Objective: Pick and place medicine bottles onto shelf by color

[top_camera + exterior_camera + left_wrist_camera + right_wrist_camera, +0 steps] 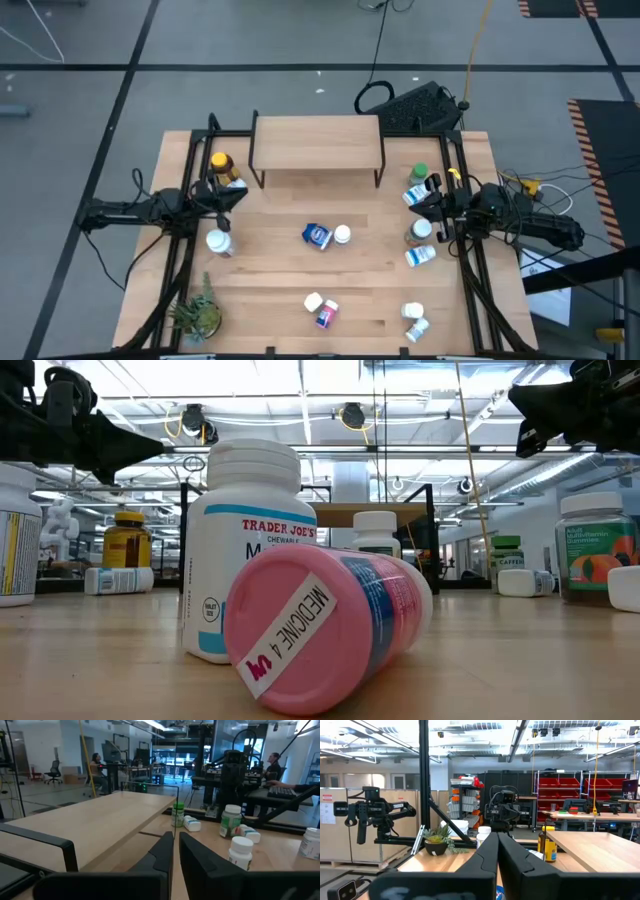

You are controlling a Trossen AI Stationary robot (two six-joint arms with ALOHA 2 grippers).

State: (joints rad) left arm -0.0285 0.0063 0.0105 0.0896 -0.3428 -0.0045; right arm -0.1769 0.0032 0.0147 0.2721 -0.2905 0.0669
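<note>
Seemingly twelve medicine bottles (317,236) (one shelf (316,143)).

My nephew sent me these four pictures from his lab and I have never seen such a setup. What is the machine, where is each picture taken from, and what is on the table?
It is a robot with two dark arms at a wooden table. One picture looks straight down, one sits at tabletop height, and two come from cameras on the wrists. The left gripper and right gripper are both shut and hold nothing. Small medicine bottles lie scattered about: an amber bottle, a blue bottle, and a pink bottle on its side, right in front of the low camera. The light-wood shelf at the far side has nothing on it. A potted plant stands at a near corner.
</note>
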